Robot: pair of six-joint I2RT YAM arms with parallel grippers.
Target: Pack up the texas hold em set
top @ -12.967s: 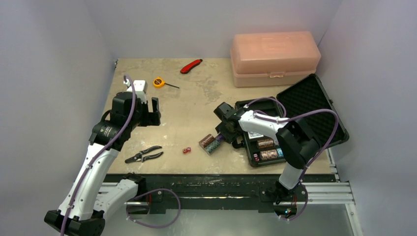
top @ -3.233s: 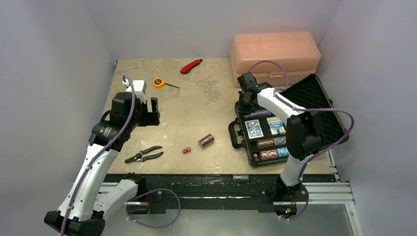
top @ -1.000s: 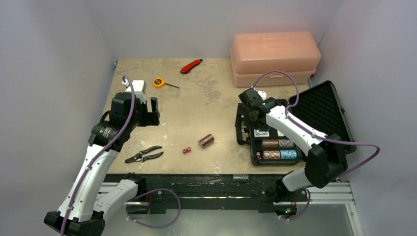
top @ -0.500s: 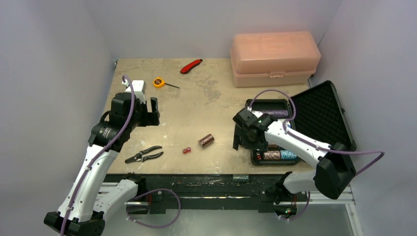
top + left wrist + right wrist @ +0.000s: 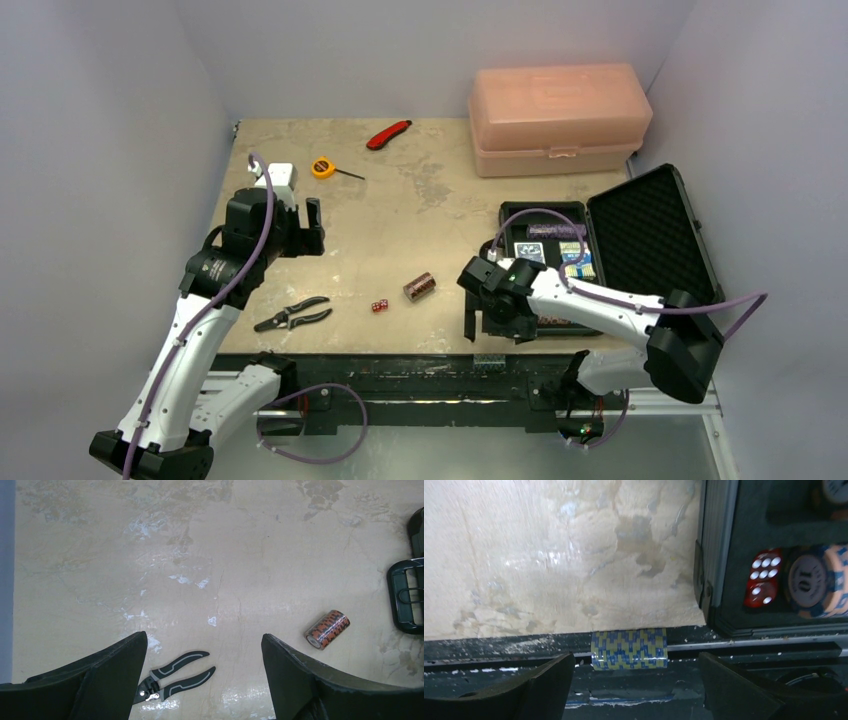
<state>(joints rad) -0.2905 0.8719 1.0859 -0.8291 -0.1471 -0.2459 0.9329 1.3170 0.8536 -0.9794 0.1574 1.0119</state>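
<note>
The black case (image 5: 640,235) lies open at the right, with card decks and chip rolls in its foam tray. An orange-black chip roll (image 5: 419,287) and two red dice (image 5: 379,306) lie on the table left of it. My right gripper (image 5: 490,330) is open and empty at the table's front edge, by the case's near-left corner. In the right wrist view a blue-yellow chip roll (image 5: 629,648) lies on the black rail just off the table edge, between my open right gripper's (image 5: 636,672) jaws but untouched. My left gripper (image 5: 300,230) is open and empty above the table's left side.
Pliers (image 5: 292,314) lie near the front left and also show in the left wrist view (image 5: 172,675). A yellow tape measure (image 5: 322,167) and red utility knife (image 5: 389,133) lie at the back. A translucent pink box (image 5: 560,118) stands behind the case. Red dice (image 5: 762,577) sit in the case's corner slot.
My right arm has swung from the case's back-left corner down to the table's front edge, left of the case. The case now lies straighter. The left arm has not moved.
</note>
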